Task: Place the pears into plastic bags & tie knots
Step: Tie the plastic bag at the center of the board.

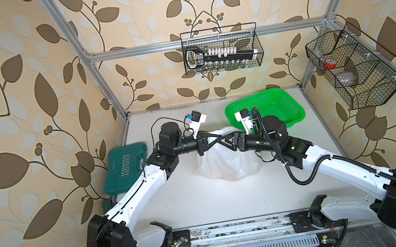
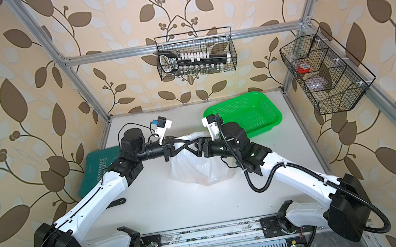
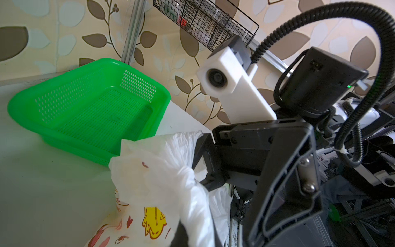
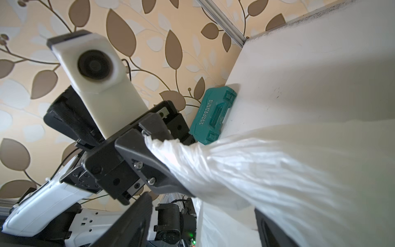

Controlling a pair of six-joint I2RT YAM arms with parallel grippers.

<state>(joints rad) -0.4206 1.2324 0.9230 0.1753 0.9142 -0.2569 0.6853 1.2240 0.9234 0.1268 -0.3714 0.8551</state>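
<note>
The plastic bag (image 1: 225, 164) (image 2: 199, 168), thin, white and crumpled, lies mid-table in both top views. Both arms meet above it. My left gripper (image 1: 220, 135) (image 3: 192, 233) is shut on a twisted white handle of the bag (image 4: 171, 149); the right wrist view shows the strand pinched at its tips. My right gripper (image 1: 222, 143) (image 4: 198, 224) stands open, its fingers either side of the stretched bag plastic without closing on it. The left wrist view shows the bag's red and yellow print (image 3: 154, 220). The pears are hidden. No knots show.
An empty green perforated basket (image 1: 270, 106) (image 3: 96, 107) stands behind the right arm at the back right. A dark green tool case (image 1: 125, 166) (image 4: 213, 117) lies at the table's left edge. Wire baskets (image 1: 222, 49) (image 1: 353, 68) hang on the frame.
</note>
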